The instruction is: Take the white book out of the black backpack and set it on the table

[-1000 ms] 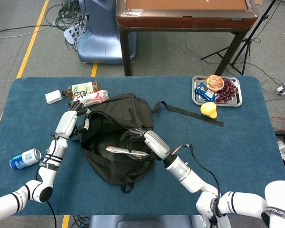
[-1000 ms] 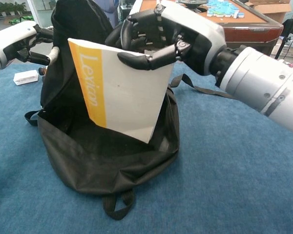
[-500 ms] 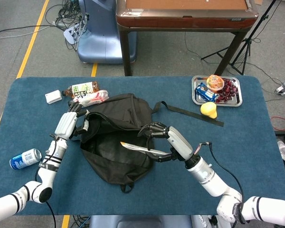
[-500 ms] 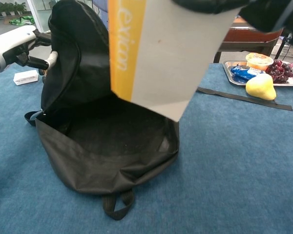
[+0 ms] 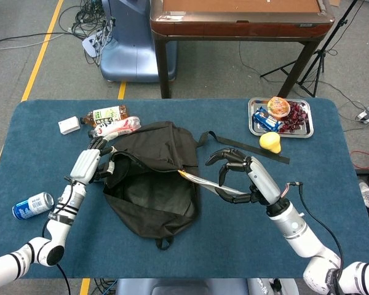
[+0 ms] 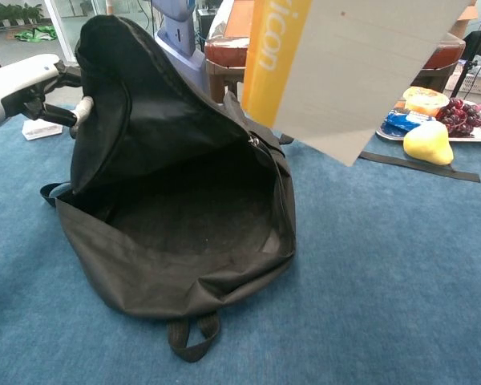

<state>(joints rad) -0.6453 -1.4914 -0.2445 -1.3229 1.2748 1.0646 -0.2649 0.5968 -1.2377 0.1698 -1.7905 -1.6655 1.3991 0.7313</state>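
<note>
White book [image 6: 369, 64] | held by right hand [image 5: 243, 178] | above black backpack [image 5: 150, 184]

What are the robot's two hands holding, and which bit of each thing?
The right hand grips the white book by its right end, lifted clear of the bag. The left hand holds the black backpack by the left edge of its opening.

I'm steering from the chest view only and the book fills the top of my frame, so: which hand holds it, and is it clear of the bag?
Observer: The right hand holds the white book, out past the black backpack's right edge.
Operator: What is the left hand actually gripping?
Observer: The left hand grips the backpack's upper left rim.
Operator: Anything on the table below the book?
Observer: Bare blue table there; the pear lies beyond the hand.
</note>
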